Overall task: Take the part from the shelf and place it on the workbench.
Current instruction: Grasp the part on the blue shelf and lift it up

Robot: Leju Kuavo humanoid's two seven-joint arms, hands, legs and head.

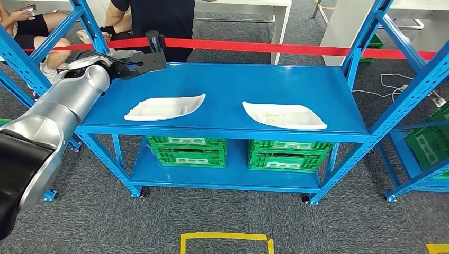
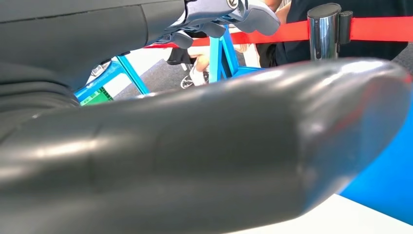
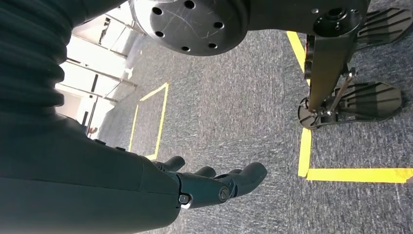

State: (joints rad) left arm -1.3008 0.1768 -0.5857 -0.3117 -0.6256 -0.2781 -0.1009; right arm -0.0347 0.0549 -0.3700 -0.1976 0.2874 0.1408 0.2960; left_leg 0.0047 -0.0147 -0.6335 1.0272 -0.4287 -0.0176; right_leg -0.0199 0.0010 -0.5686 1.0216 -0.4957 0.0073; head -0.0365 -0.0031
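Reach is the step in hand: the left robot hand hovers fingers apart and empty over the blue shelf, just behind the nearer white part, so next it must drop and close on that part; the right robot hand hangs loose and empty.

two white parts | flat, apart | blue shelf top

A robot test room in a workshop.
Blue metal shelves hold green crates; red barrier tape and yellow floor tape mark the grey carpet.
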